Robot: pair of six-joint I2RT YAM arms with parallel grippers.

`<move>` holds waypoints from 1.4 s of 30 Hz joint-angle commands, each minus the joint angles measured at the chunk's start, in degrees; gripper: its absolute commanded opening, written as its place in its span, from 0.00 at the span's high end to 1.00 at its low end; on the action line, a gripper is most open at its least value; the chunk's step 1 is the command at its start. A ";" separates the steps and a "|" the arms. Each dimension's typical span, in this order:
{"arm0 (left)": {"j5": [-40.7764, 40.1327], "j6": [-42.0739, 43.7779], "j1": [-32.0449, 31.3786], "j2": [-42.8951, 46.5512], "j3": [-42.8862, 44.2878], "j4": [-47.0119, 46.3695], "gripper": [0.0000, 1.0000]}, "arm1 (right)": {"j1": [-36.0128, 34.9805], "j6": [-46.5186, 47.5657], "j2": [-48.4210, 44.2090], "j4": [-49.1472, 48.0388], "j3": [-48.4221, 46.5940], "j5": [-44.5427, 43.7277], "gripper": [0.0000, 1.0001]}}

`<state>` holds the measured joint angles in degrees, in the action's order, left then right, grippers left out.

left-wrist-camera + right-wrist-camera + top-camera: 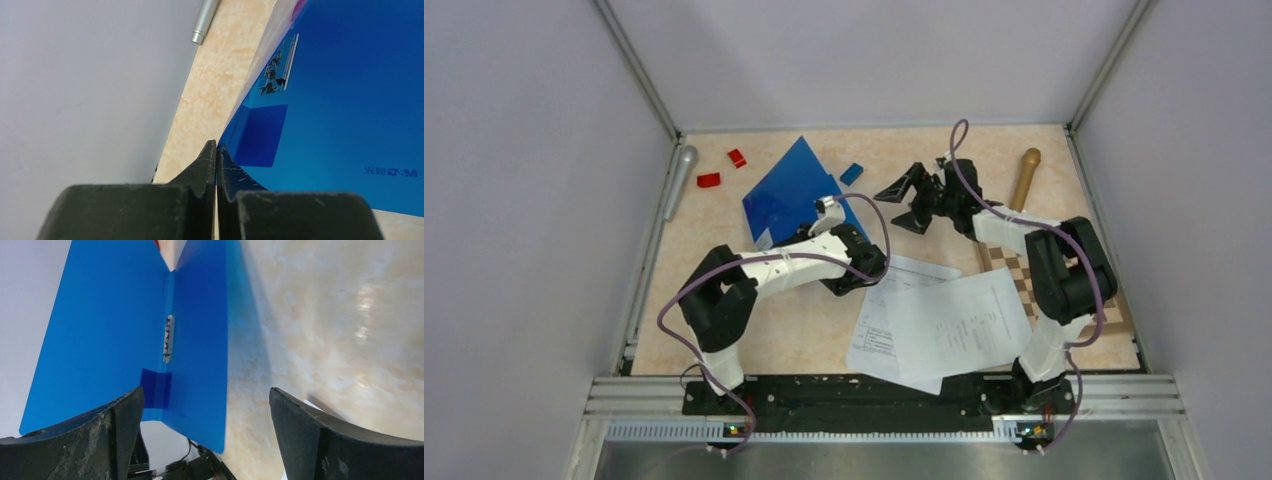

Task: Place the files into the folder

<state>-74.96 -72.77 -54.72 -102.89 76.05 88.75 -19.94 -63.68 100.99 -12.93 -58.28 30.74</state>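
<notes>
Beige marbled tabletop inside grey-walled cell. Nearest: files, thin white printed sheets, lay fanned loose near front edge, outside folder. Beyond, left gripper was pinched tight on folder's cover edge, propping glossy blue plastic open, metal clip exposed. Right gripper hung spread wide, empty, beside folder. Risk: slick thin cover could slip from pinch and flop closed; loose sheets could scatter.

My beige tabletop, cluttered.
Files lower centre, folder upper centre, red blocks upper left.
</notes>
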 commanded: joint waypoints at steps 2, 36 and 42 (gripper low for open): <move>0.50 -4.26 -0.39 2.74 -0.64 2.19 1.00 | -4.89 0.20 6.03 -2.85 -7.88 6.32 0.07; 5.06 -1.12 -0.81 25.21 10.00 -5.27 0.89 | -11.88 12.70 -4.87 0.59 -17.95 1.47 1.00; 14.48 13.52 -0.02 38.66 -0.64 -32.84 0.18 | -11.62 26.18 -16.16 11.96 -17.89 -19.09 1.00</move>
<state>-66.61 -68.27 -55.24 -71.18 80.90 75.88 -31.03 -50.54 92.38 -8.99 -74.11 26.44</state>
